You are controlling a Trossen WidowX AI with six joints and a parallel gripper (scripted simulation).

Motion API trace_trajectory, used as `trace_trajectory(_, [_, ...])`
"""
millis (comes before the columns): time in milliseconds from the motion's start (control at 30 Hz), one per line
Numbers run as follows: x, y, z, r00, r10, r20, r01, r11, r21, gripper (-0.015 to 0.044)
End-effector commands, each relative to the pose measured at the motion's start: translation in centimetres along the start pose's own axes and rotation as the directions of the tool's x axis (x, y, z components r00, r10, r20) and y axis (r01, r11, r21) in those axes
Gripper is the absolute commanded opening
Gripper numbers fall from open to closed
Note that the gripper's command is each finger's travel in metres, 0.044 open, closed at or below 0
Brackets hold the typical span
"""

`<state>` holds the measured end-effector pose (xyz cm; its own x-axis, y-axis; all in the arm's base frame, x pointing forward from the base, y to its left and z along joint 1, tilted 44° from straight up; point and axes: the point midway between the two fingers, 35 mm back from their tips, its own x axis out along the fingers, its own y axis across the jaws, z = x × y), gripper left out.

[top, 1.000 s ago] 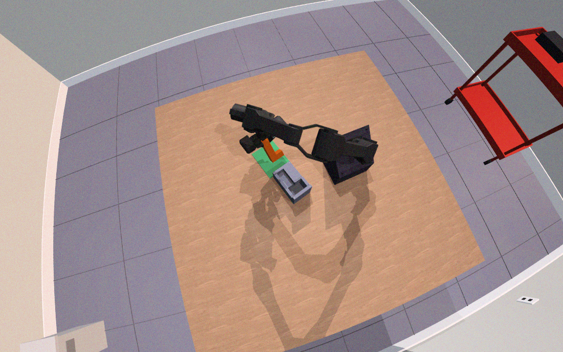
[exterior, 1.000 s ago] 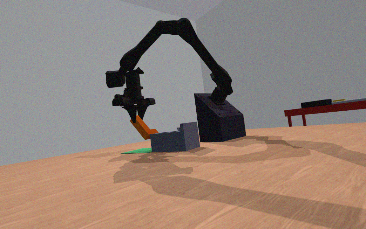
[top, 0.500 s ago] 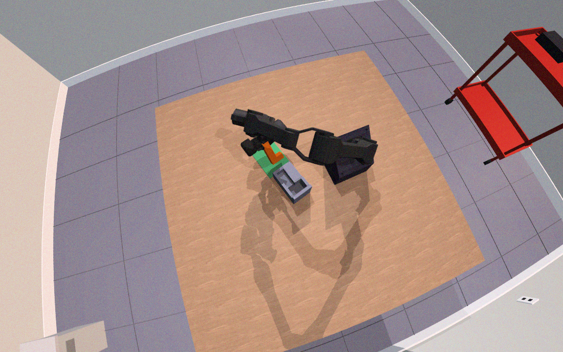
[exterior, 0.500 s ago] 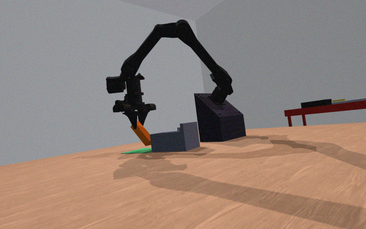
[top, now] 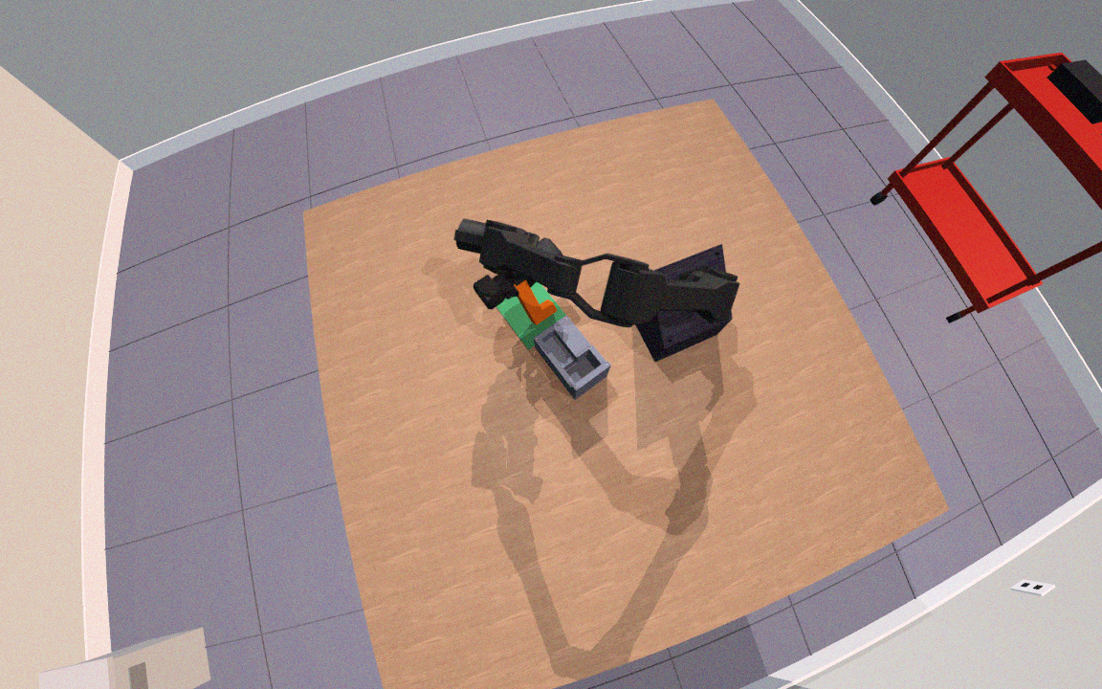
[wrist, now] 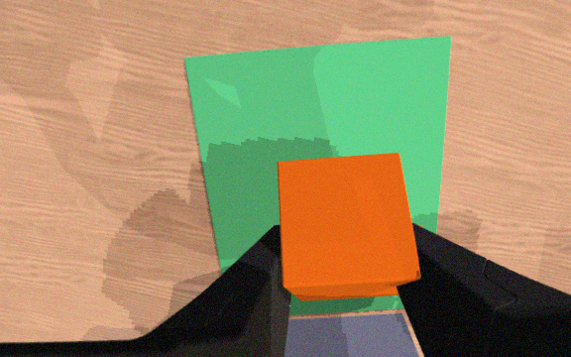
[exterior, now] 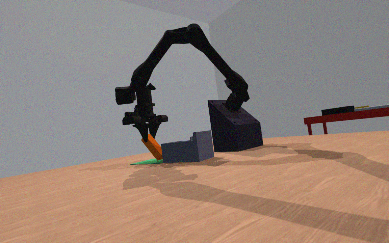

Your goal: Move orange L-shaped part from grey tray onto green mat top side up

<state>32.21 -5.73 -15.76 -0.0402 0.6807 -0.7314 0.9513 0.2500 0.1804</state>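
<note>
The orange L-shaped part (top: 535,306) (exterior: 153,147) (wrist: 347,220) hangs steeply tilted over the green mat (top: 520,327) (exterior: 146,162) (wrist: 385,94). My gripper (exterior: 149,138) (wrist: 336,234) is shut on its raised end. Its L-shaped end points down toward the grey tray and is at or just above the mat, close beside the tray wall; whether it touches is unclear. The grey tray (top: 593,377) (exterior: 179,152) (wrist: 315,337) stands at the mat's edge with its pocket empty. The tray hides part of the lowered end in the exterior view.
The arm's dark base block (top: 692,329) (exterior: 235,130) stands behind the tray, toward the right. A red cart (top: 966,231) (exterior: 353,113) stands off to the right, away from the wooden surface.
</note>
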Motion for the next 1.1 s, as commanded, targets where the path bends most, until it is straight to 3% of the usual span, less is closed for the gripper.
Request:
trace_trajectory(0, [0.1,-0.1,-0.1,1.0,0.001,-0.005,-0.001,1.0,0.006,0.0])
trace_trajectory(233, [0.1,-0.1,0.0,1.0,-0.001,-0.001,0.001,1.0,0.001,0.0])
trace_trajectory(567, [-0.3,0.0,0.0,1.0,-0.001,-0.001,0.001,1.0,0.001,0.0263])
trace_trajectory(733, [-6.3,0.1,0.2,1.0,0.0,0.0,0.0,1.0,0.005,0.0394])
trace_trajectory(833, [-8.6,-0.1,0.0,1.0,0.0,-0.002,0.0,1.0,0.006,0.04])
trace_trajectory(1067, [-8.2,-0.1,0.2,1.0,0.01,0.003,-0.01,1.0,0.012,0.04])
